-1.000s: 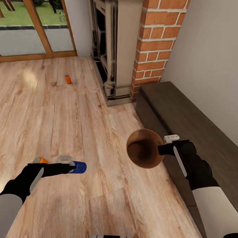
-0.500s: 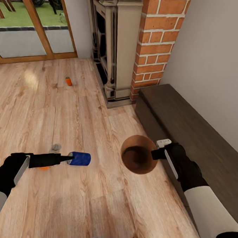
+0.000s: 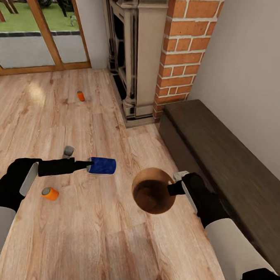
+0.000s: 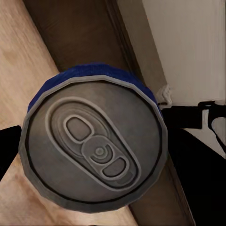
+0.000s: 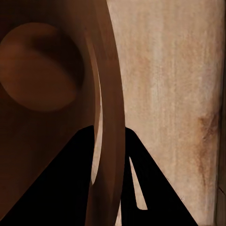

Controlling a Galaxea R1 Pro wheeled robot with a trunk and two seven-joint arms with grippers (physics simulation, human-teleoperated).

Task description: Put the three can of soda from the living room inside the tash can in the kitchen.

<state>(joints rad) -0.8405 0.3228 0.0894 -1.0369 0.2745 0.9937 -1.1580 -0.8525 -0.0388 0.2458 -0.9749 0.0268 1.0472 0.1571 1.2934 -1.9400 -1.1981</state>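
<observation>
The left end effector [image 3: 88,166] is closed on the blue can [image 3: 102,165], held on its side above the floor; the left wrist view shows the can's silver top [image 4: 94,146] face on. The right end effector [image 3: 171,186] is clamped on the rim of the bin [image 3: 151,195], one finger [image 5: 56,183] inside the wall and one outside, the mouth tipped toward the can.

Progress: early. No can is in the bin as far as its brown inside shows. One orange can [image 3: 49,193] lies on the floor at 7 o'clock of the blue can, just below the left arm. The second orange can [image 3: 80,96] stands well apart at 11 o'clock, toward the glass doors [image 3: 35,30]. The carry to the kitchen remains.

Clearances: open floor [image 3: 109,237] lies between can and bin. The low cabinet [image 3: 221,161] runs close at the bin's 3 o'clock; the fireplace [image 3: 130,56] and brick chimney [image 3: 182,51] stand at 12 o'clock.
</observation>
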